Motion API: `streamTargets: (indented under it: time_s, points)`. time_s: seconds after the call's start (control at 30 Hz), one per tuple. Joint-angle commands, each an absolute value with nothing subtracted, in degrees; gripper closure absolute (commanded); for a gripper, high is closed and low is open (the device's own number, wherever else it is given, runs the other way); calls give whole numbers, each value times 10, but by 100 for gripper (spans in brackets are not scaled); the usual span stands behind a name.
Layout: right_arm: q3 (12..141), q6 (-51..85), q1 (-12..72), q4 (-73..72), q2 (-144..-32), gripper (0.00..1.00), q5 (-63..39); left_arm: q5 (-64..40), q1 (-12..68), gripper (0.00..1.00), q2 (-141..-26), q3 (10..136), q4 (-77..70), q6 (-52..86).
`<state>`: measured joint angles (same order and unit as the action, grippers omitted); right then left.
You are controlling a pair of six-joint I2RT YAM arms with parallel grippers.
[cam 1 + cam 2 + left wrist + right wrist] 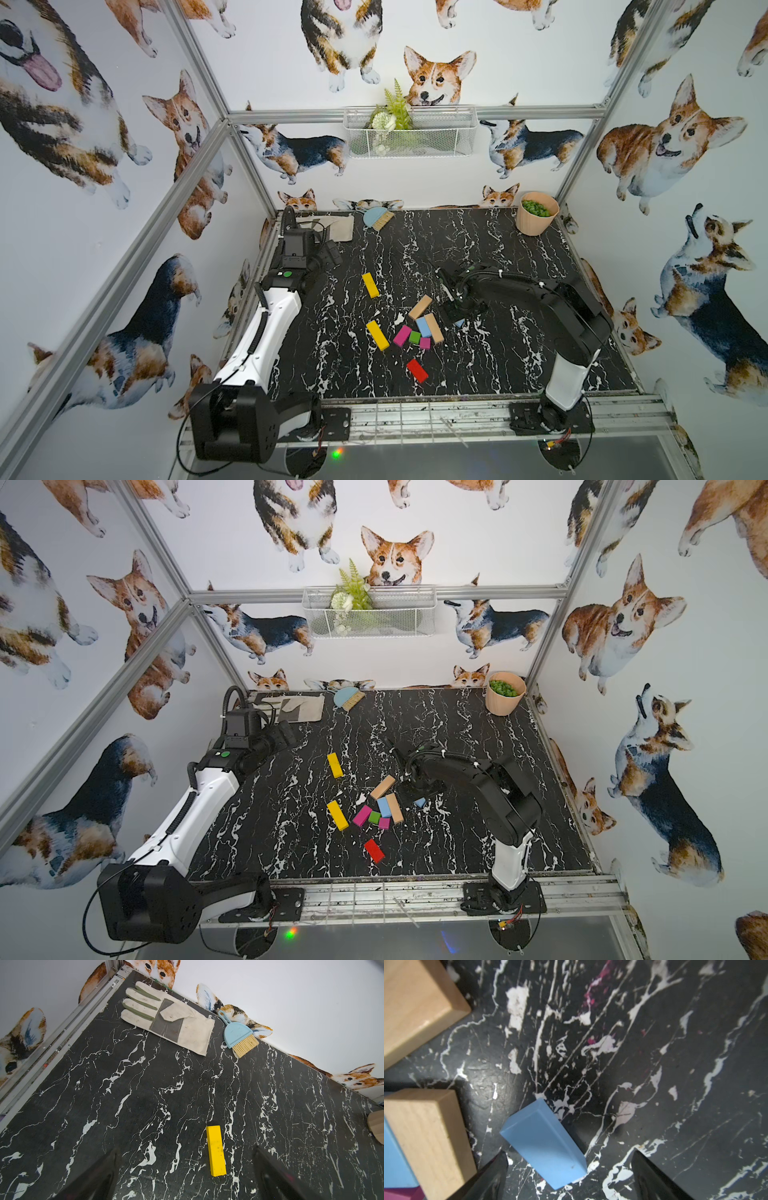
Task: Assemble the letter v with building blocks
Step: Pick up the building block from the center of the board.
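Right wrist view: right gripper spread wide, light blue block btwn jaws, not clamped. Left wrist view: left gripper wide too, nothing held, yellow block nearby.

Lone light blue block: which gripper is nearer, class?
Right. The right gripper hovers over the lone light blue block, jaws open; the left gripper hangs farther off, by the far yellow block.

Left tool hovers, jaws spread; right tool hangs low, jaws apart.

1 light blue block mostly hidden beneath right arm.
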<state>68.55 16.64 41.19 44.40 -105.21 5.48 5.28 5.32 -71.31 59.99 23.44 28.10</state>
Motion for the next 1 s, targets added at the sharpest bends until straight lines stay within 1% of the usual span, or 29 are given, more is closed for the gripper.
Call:
streamTargets:
  time_s: [0.0,0.47,0.53,0.7,0.83,0.87,0.9,0.97]
  points:
    - [695,167,403,434,-1060,8,53,53,53,0,-716,601,218,279]
    - [705,164,382,418,-1081,14,51,51,53,0,-716,600,218,281]
    - [705,165,381,416,-1082,16,50,51,53,0,-715,599,216,281]
    - [704,165,380,410,-1085,29,46,50,53,0,-716,599,216,280]
    - [705,166,379,409,-1090,36,38,51,53,0,-714,599,218,280]
    - [703,166,379,409,-1090,36,37,51,53,0,-714,600,219,280]
    - [702,166,380,408,-1089,40,36,51,53,0,-714,600,218,280]
    - [698,167,379,408,-1086,44,35,51,53,0,-714,600,218,280]
